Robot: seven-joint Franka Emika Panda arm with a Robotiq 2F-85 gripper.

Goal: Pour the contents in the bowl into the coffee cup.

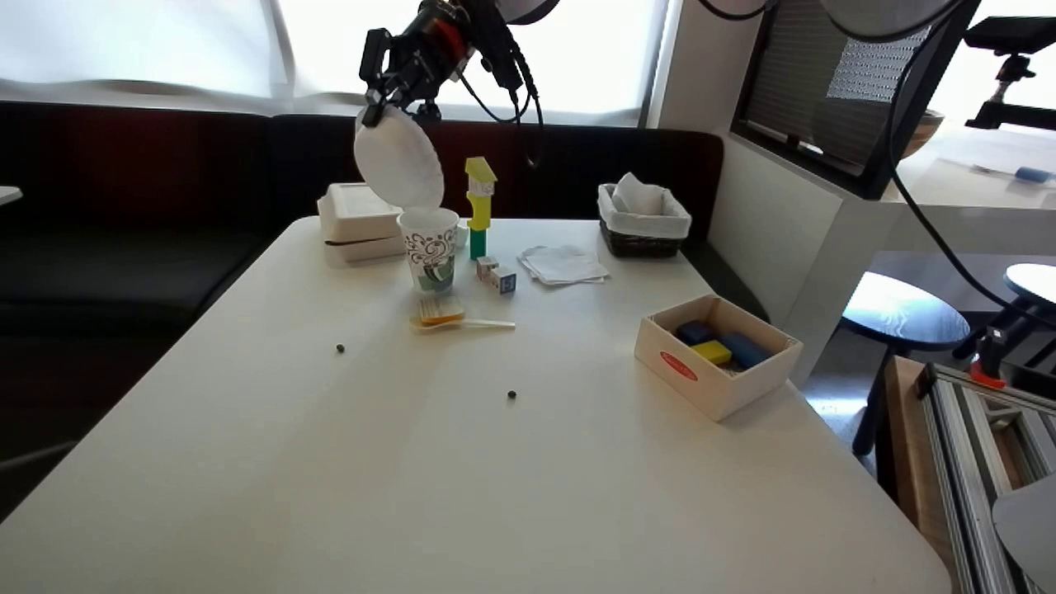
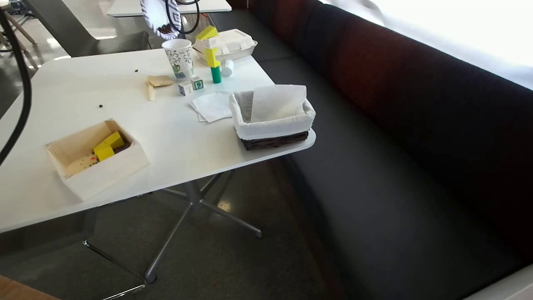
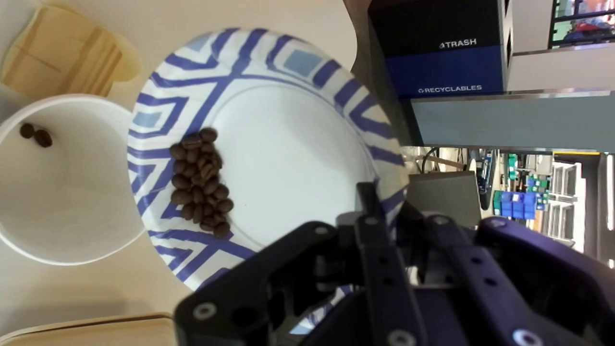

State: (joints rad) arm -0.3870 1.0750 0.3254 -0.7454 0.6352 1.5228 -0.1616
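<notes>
Gripper [image 3: 388, 207] with jaws clamped on the rim of one tilted, striped bowl [image 3: 290, 154], its lower edge at the mouth of the coffee cup [image 1: 430, 254]; contact cannot be judged. Beans [image 3: 198, 179] crowd the bowl's cup-side wall, overlapping too closely to count; two more lie inside the cup. On the table [image 1: 371, 495], two dark specks [image 1: 511, 394], too small to identify, lie apart from the cup; two printed cubes [image 1: 502, 280] sit near it. The wrist view crops the cup.
</notes>
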